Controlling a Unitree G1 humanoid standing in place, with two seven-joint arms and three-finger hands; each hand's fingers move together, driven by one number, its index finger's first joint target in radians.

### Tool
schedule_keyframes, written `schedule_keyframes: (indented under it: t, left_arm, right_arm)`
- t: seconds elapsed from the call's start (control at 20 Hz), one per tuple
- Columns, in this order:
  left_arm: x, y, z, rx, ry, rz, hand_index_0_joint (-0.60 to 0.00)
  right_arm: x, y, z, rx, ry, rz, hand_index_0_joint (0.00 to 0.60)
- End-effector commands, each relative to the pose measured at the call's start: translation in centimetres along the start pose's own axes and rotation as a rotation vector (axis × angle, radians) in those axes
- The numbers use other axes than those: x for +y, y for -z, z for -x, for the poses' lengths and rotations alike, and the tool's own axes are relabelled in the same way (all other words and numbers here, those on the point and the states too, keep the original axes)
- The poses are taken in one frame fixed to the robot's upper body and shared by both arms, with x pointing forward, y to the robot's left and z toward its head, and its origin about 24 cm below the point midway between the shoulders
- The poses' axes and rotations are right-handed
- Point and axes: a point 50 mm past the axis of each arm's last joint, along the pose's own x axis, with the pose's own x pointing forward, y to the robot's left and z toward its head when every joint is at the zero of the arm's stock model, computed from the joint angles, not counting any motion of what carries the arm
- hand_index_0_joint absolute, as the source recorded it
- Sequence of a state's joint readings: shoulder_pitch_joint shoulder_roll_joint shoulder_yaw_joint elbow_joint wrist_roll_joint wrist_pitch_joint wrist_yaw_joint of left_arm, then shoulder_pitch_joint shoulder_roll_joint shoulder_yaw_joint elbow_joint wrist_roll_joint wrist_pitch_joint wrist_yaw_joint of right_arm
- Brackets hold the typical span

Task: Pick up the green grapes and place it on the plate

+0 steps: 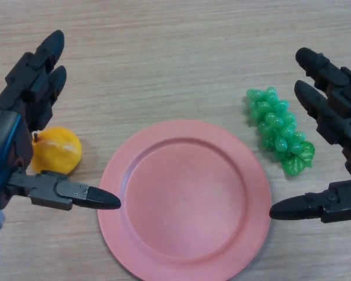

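Bright, even, diffuse light from above, matte round pink plate (184,196) evenly lit, faint soft shadow hugging its rim on the pale wood-grain table (164,58), small specular highlights on the glossy green plastic grape bunch (278,129) right of the plate, dull sheen on the black left hand (23,111) left of it

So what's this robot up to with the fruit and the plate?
It is meant to put the bunch of green plastic grapes onto the round pink plate, which holds nothing yet. The grapes lie on the wooden table right of the plate. The right hand hovers open beside them, not touching. The left hand is open above a yellow-orange fruit.
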State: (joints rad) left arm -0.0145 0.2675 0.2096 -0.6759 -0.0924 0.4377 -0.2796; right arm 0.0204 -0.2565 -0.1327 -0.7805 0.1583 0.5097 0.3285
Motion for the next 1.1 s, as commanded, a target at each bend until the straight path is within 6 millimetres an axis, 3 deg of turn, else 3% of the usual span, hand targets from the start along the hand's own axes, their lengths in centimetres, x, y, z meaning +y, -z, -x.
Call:
schedule_keyframes:
  t: [0.05,0.5,1.1]
  left_arm:
    - [1.5,-2.3,0.5,-0.177,-0.026,-0.085,0.000]
    - [0.2,-2.8,0.5,-0.151,0.016,-0.055,0.000]
    - [0.8,-2.4,0.8,-0.160,-0.032,-0.055,0.000]
  right_arm:
    - [-1.2,-2.8,-0.1,-0.225,0.084,0.135,0.000]
    - [-3.5,0.9,-5.6,-0.130,0.341,0.388,0.000]
    - [-4.1,6.9,-9.6,-0.015,0.286,0.404,0.000]
